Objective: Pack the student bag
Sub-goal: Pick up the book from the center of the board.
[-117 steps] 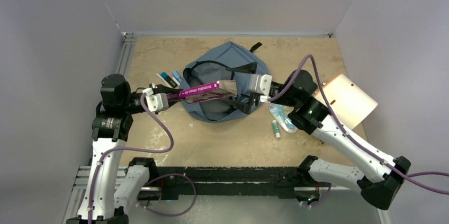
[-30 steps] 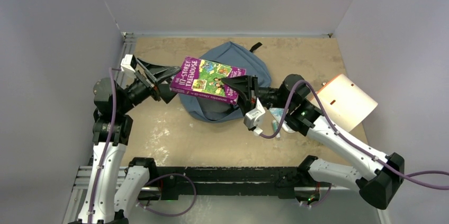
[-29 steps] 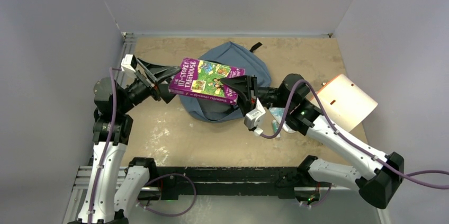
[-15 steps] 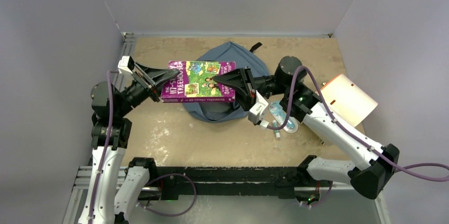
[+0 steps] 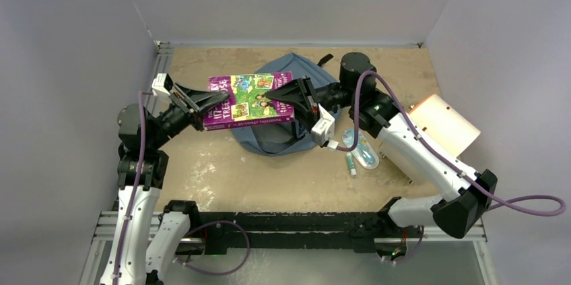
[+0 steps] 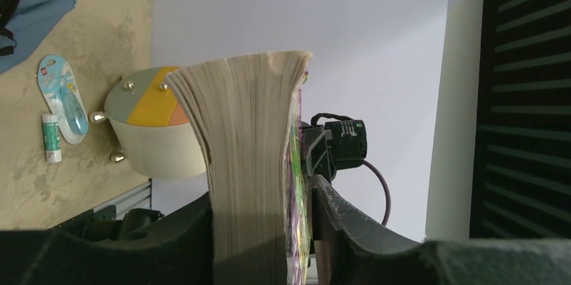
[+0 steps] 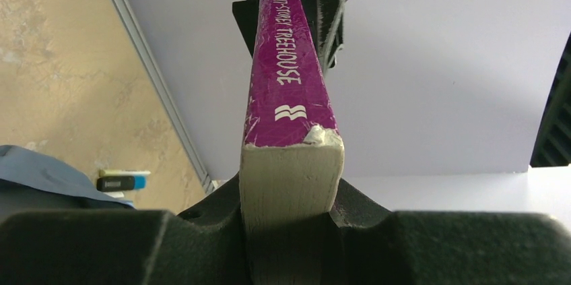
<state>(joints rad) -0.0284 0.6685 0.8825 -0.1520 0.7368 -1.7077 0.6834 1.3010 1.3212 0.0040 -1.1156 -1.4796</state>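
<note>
A thick purple paperback book point(image 5: 249, 100) hangs flat in the air above the slate-blue student bag point(image 5: 273, 138), which lies slumped on the table. My right gripper point(image 5: 286, 96) is shut on the book's right end; in the right wrist view the page block and the book's spine point(image 7: 289, 83) sit wedged between both fingers of that gripper point(image 7: 291, 191). My left gripper point(image 5: 207, 104) is at the book's left end. In the left wrist view the book's fanned pages point(image 6: 252, 164) fill the left gripper point(image 6: 262, 197), with a finger against each face. The bag's opening is hidden under the book.
A beige case point(image 5: 441, 127) with an orange edge stands at the right. A blister pack point(image 5: 360, 149) and a small glue stick point(image 5: 351, 164) lie right of the bag. A black-and-blue marker point(image 7: 121, 180) rests by the bag's left side. Walls enclose the table.
The right gripper's jaws have closed from wide open onto the book's right end. The left gripper's jaws have opened a little at the book's left end.
</note>
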